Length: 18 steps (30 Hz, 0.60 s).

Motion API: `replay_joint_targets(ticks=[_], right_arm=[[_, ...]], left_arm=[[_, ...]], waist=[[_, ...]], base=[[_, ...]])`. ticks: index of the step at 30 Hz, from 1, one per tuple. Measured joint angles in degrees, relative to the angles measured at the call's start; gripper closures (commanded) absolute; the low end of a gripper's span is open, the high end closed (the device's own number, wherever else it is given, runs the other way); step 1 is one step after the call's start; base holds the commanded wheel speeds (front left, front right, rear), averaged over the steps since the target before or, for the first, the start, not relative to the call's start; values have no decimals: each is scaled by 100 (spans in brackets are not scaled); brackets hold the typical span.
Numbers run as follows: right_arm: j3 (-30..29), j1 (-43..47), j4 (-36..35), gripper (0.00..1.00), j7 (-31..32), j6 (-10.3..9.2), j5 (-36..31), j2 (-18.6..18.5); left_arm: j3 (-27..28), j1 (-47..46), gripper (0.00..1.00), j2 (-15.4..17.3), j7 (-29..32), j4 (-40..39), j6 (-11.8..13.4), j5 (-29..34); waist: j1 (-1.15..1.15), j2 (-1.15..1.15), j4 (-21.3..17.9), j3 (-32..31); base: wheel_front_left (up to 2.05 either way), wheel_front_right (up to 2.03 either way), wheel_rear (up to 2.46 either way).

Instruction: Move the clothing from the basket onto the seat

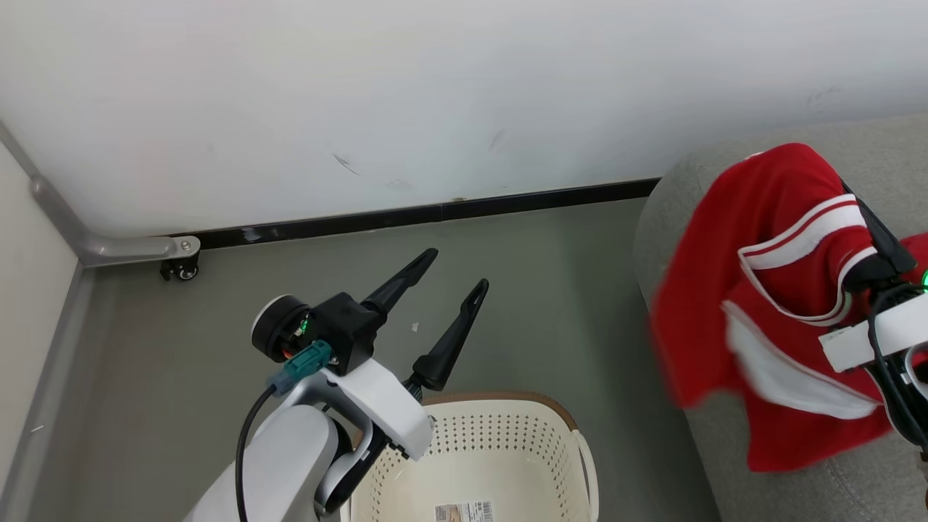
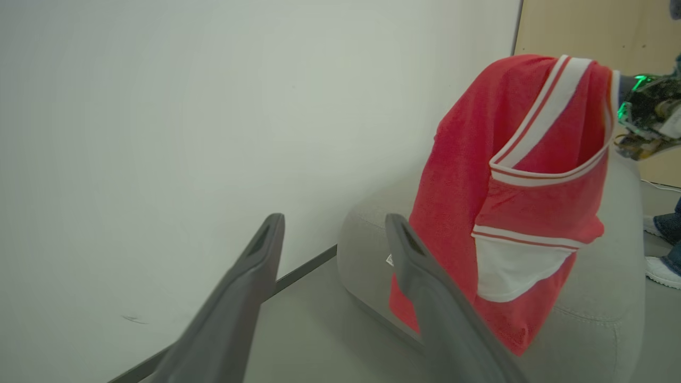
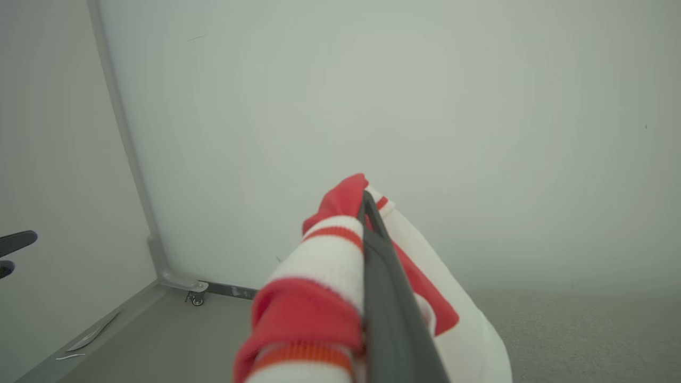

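**R claw (image 1: 864,215) clenched on clothing (image 1: 725,217) at the seat (image 1: 656,217); L claw (image 1: 457,269) spread wide over the basket (image 1: 507,399)**

R claw: both dark fingers pressed together w/ no gap. In the R wrist view (image 3: 367,205) red fabric w/ white-striped trim (image 3: 330,250) is pinched between them and bunched on both sides of the fingers. In the head view the fingers run up into the garment's striped opening, so the clothing hangs from that grip. It spreads down and to the left across the seat's rounded end. Its lower-left edge is blurred, and I can't tell how much of it actually rests on the cushion. A white panel shows low on the garment, just beside the R forearm.

L claw: released, fingers well apart, nothing between them. It's up above the basket's far rim and points toward the wall (image 1: 435,87). From the L wrist (image 2: 334,221) it looks past its own fingers at the clothing (image 2: 457,175), which hangs in front of the seat (image 2: 601,298) with trim and white panel facing the cam.

Basket sits at the bottom of the head view, near the seat but apart from it. Its perforated walls and the label (image 1: 464,511) on its bottom are in plain sight.

Further out: grey floor (image 1: 551,290), a dark baseboard (image 1: 435,214) along the wall, and a metal frame leg w/ a small caster (image 1: 181,270) at the left corner. At the far right of the L wrist view there's a person's foot in a white shoe (image 2: 659,271).
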Motion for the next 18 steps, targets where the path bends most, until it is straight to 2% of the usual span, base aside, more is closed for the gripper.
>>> replay_joint_targets(ticks=[18], right_arm=[[-1157,832,-280,100,0,0,-275,130]], left_arm=[[-410,376,0,-14,-247,-145,-148,-66]], waist=[[0,0,-154,-198]], base=[[0,0,0]])
